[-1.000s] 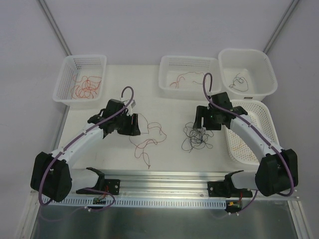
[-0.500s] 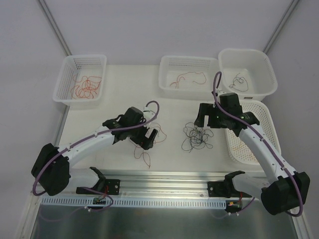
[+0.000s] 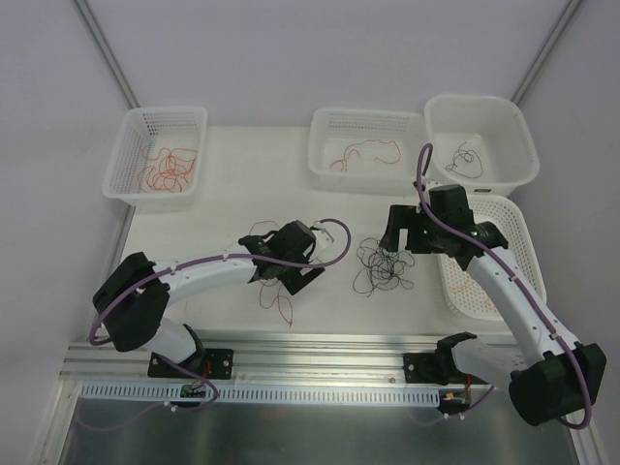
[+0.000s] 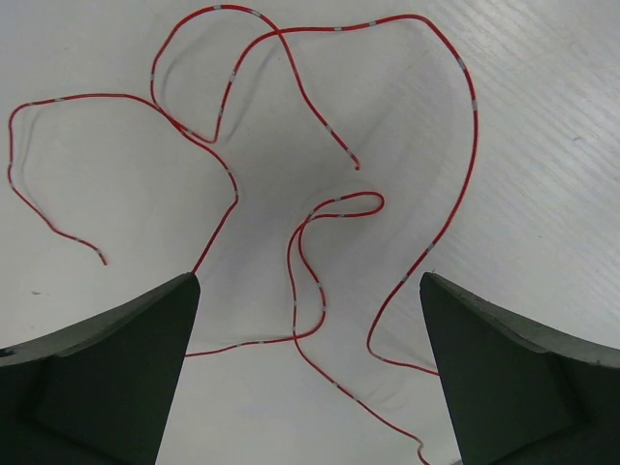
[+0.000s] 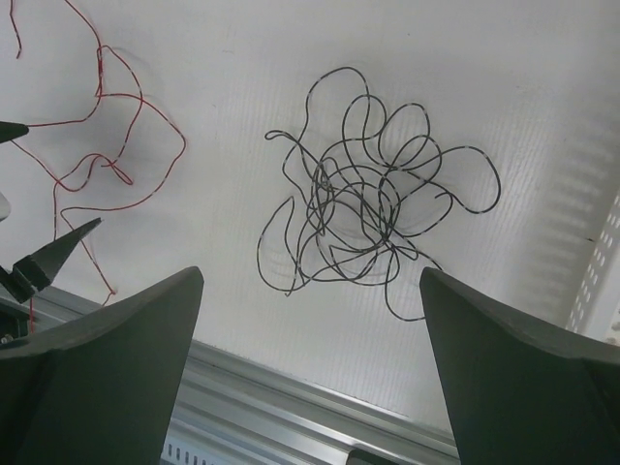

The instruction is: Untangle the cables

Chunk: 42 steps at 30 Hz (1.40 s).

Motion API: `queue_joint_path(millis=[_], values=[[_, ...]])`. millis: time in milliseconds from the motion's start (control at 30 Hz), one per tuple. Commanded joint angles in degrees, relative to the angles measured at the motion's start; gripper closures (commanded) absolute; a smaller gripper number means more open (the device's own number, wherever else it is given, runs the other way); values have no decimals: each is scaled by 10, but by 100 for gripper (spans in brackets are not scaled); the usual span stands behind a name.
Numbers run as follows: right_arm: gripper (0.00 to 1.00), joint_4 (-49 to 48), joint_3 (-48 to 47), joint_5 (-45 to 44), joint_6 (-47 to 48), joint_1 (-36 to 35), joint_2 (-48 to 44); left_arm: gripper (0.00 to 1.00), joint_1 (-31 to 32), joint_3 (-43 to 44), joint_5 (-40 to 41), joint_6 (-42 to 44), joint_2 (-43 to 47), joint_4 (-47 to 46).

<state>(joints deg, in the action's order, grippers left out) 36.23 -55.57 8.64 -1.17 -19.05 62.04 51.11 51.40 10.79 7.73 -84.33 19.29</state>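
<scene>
A thin red cable (image 3: 278,299) lies in loose loops on the white table, partly under my left gripper (image 3: 298,275). In the left wrist view the red cable (image 4: 321,291) runs between the open, empty jaws of the left gripper (image 4: 310,387), which hangs above it. A tangle of black cable (image 3: 384,265) lies right of centre. My right gripper (image 3: 399,239) hovers at its far right side, open and empty. In the right wrist view the black tangle (image 5: 373,208) lies ahead of the right gripper (image 5: 310,387), with the red cable (image 5: 97,145) at the left.
A left basket (image 3: 165,113) holds red and orange wires. A middle basket (image 3: 368,114) holds an orange wire. A white tub (image 3: 475,100) holds a black wire. A long basket (image 3: 524,242) at the right holds tan wires. A metal rail (image 3: 329,344) runs along the near edge.
My left arm has swung right and stretched out, bringing its gripper over the red cable. My right arm has shifted slightly; its gripper stays by the black tangle.
</scene>
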Motion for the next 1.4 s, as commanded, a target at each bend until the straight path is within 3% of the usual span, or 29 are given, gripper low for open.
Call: queue_joint_path(millis=[0, 400, 767, 900, 1000, 1033, 1167, 1200, 1367], values=[[0, 12, 1, -12, 9, -2, -18, 1, 6, 27, 66, 33, -9, -9], [0, 21, -3, -11, 28, -2, -12, 1, 12, 52, 96, 59, -53, -8], [0, 22, -7, -13, 34, -2, 2, 2, -16, 51, 40, 22, -108, -4], [1, 22, -9, -17, 35, -2, 5, 15, -31, 60, 4, 10, -119, 10], [1, 24, -9, -20, 35, -2, 5, 34, -42, 60, -24, -1, -123, 17], [1, 25, -10, -21, 36, -2, 5, 52, -45, 60, -30, -2, -123, 18], [0, 30, -12, -27, 39, -1, 5, 96, -48, 67, -40, -2, -109, 25], [1, 31, -13, -28, 39, -2, 5, 100, -49, 74, -42, -1, -104, 26], [1, 40, -19, -35, 40, -2, -4, 100, -75, 116, -44, -3, -55, 35]])
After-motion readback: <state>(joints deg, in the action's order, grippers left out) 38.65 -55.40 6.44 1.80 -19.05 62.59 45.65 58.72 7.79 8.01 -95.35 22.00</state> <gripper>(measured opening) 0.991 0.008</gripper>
